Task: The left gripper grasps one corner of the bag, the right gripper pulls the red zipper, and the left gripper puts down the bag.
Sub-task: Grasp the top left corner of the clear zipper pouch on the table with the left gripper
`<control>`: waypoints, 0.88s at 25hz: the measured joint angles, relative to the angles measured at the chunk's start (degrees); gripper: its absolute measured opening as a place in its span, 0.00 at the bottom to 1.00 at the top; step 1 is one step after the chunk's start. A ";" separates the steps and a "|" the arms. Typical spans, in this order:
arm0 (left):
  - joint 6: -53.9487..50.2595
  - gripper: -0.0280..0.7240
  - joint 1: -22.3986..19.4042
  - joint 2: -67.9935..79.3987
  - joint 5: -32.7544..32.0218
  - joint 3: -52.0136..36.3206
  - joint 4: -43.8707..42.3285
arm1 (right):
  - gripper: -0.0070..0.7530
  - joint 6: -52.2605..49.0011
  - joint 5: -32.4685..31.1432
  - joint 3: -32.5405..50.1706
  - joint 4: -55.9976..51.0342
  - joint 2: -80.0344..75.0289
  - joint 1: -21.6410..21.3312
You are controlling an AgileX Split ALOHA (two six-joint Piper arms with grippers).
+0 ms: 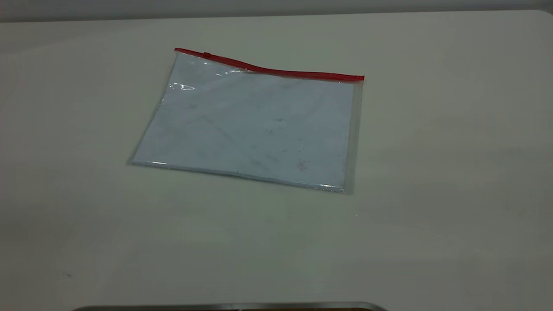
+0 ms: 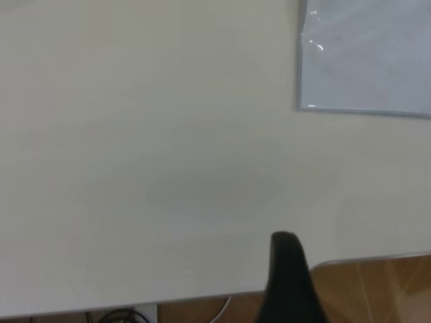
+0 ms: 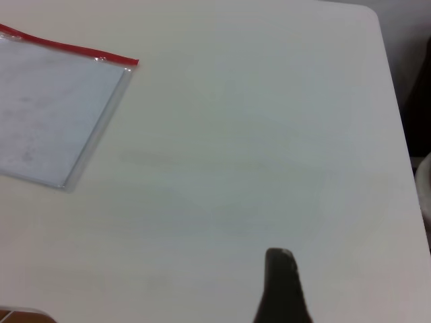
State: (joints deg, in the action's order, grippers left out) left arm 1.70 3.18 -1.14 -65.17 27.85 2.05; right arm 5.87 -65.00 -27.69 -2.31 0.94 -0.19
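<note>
While bag (image 1: 255,125) lies flat on table (image 1: 432,194), both tools hang well clear.

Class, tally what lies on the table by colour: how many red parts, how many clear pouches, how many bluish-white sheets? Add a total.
Red: 1, the red zipper along the pouch's far edge.
Clear: 1, the bag, lying flat on the table.
Bluish-white: 1, the sheet inside the bag.
Total: 3

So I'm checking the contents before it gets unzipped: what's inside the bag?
Through the clear bag a bluish-white sheet shows, filling most of it. Anything beneath that sheet is hidden.
</note>
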 joint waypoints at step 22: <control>-1.70 0.82 0.00 9.37 5.61 5.02 0.07 | 0.78 -1.49 0.92 -0.07 0.00 0.00 0.00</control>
State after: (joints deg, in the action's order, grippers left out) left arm 0.00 3.18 8.23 -59.55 32.86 2.11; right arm 4.38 -64.07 -27.76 -2.31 0.94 -0.19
